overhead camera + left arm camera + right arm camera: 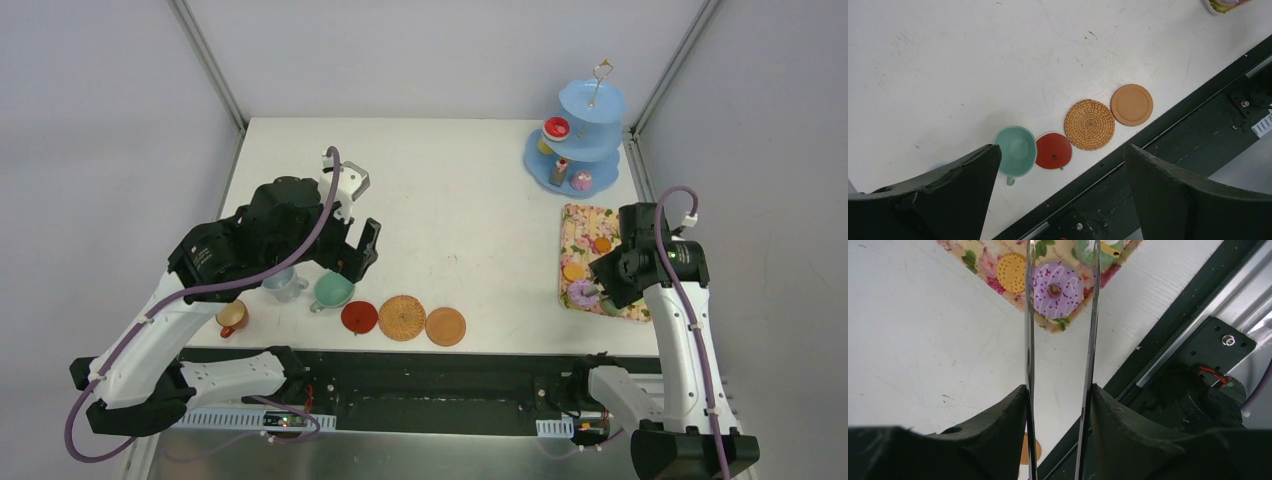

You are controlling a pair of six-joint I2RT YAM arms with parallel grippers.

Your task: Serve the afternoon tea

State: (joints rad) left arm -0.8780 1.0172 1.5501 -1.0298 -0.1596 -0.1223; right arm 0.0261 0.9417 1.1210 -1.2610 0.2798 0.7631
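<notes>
- The right gripper [1058,402] is clamped on the long metal tongs [1029,340]. One dark finger presses the outside of each blade, and the blades stand a little apart.
- The tongs reach toward 12 o'clock in the right wrist view. Their tips straddle a purple sprinkled donut [1054,289]; I cannot tell whether they touch it.
- That donut lies at the near corner of the floral tray [585,222]. A yellow biscuit [1012,272] lies just beside it at 10 o'clock, and a green sweet [1093,251] sits at 1 o'clock.
- In the top view, an orange biscuit [601,244] lies on the tray, further toward 12 o'clock.
- At 12 o'clock from the tray stands the light-blue three-tier stand [590,105]. It holds a red piece [556,128] on the middle tier and a pink donut [581,180] on the bottom tier.
- The left gripper [358,255] hangs with its jaws wide apart and nothing between them, above the near left of the white table [450,200].
- Under it sits the mint green cup [1015,150], with the red coaster [1053,150] right beside it at 3 o'clock.
- The row runs on toward 3 o'clock with a woven coaster [1089,124] and a tan coaster [1132,104].
- The grey-blue cup [283,284] stands at 9 o'clock of the mint one, and the orange cup [232,317] at 8 o'clock, near the table's edge.
</notes>
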